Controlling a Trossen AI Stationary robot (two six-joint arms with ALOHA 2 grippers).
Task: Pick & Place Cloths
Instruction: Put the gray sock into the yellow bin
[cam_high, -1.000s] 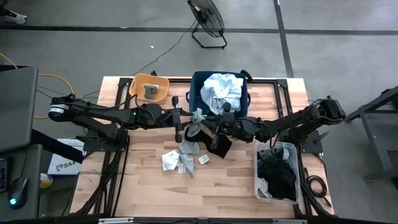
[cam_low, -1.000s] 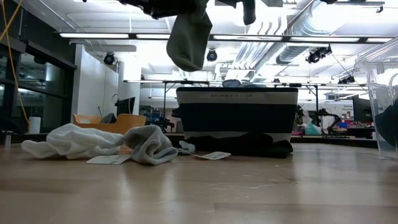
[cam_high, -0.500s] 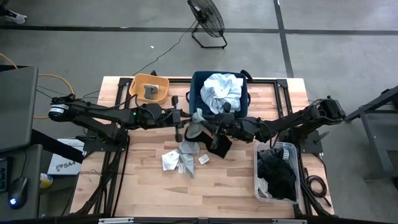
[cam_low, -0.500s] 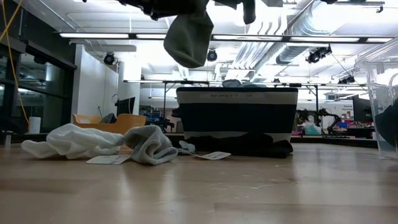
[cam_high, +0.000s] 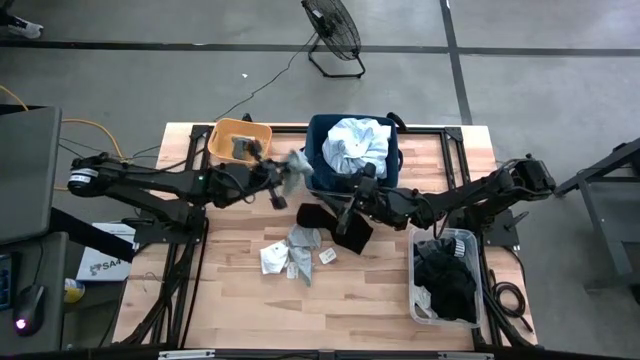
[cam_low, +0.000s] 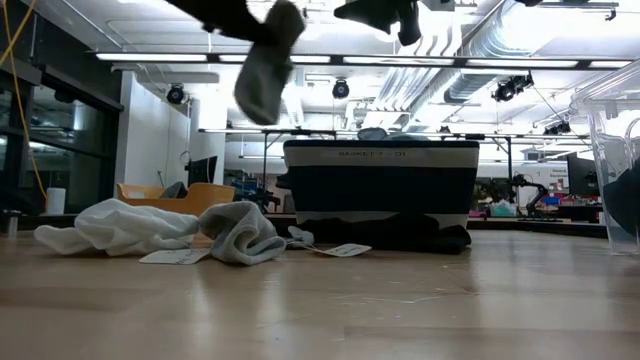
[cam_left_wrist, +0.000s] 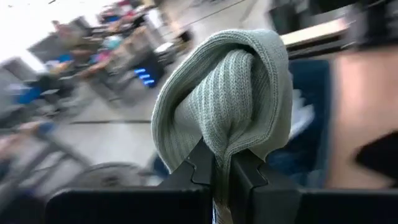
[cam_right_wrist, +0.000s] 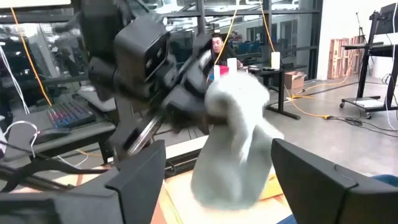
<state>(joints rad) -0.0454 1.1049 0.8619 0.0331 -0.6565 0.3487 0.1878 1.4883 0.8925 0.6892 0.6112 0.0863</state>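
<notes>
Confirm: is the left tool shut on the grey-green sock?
Yes. The left tool is shut on the grey-green sock, which bunches above its closed fingers.

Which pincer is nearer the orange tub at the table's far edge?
Left. The left pincer, shut on a grey-green sock, hovers just right of the orange tub. The right pincer, open, sits farther right, in front of the navy bin.

The grey-green sock (cam_right_wrist: 233, 146) is being rendered blurred in the right wrist view, as is the left gripper (cam_right_wrist: 186, 102) beside it. Both arms are being cut off by the low view's upper edge. The room behind the sock is being smeared in the left wrist view.
</notes>
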